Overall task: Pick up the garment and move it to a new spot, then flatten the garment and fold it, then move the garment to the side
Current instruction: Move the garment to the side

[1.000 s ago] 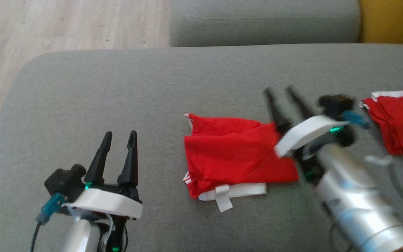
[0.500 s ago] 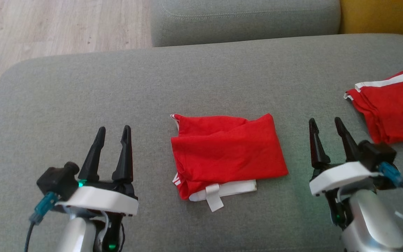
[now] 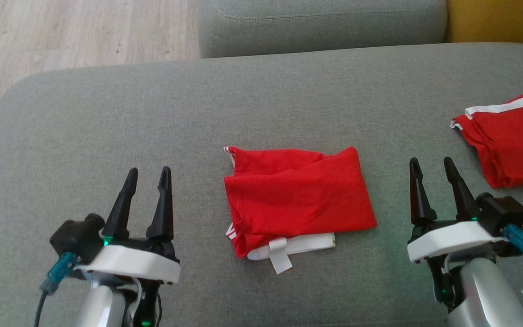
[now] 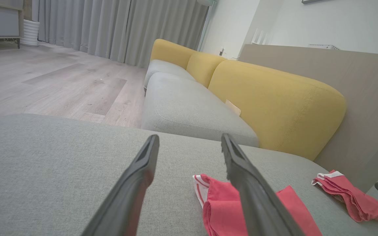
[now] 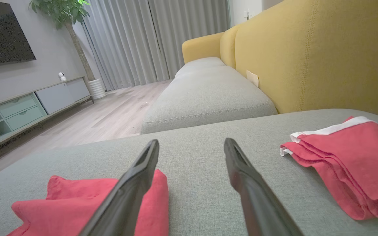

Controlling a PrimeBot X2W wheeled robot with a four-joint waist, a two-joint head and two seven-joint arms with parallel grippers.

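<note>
Currently: red garment (image 3: 298,200) lies folded on the grey sofa seat (image 3: 107,118), roughly mid-seat, between the two arms and apart from both. It forms a rough rectangle, with the top layer creased on a diagonal toward its far right corner. A white band (image 3: 302,244) runs along its near edge, with a short white tab (image 3: 279,259) hanging off it toward the near side. Drawstring end or label, cannot tell at this sharpness. White striping shows at the two left corners.

Near left: left gripper (image 3: 149,169) over bare seat fabric, fingers pointing far. Jaws spread, nothing between them.

Near right: right gripper (image 3: 430,160), near the garment's right edge but clear of it. Jaws likewise spread and empty.

Right side of the seat: a second red garment (image 3: 511,145) with white trim, folded, well apart from the first and cut off by the right edge of the head view. The right wrist view has it right of the fingers, and the task garment left of them, partly behind the left finger.

Beyond the far edge: another grey seat cushion (image 3: 320,27), with a yellow backrest (image 3: 497,20) to its right and pale wood floor (image 3: 61,32) to its left. At the far end of the room hang grey curtains (image 5: 149,42).
</note>
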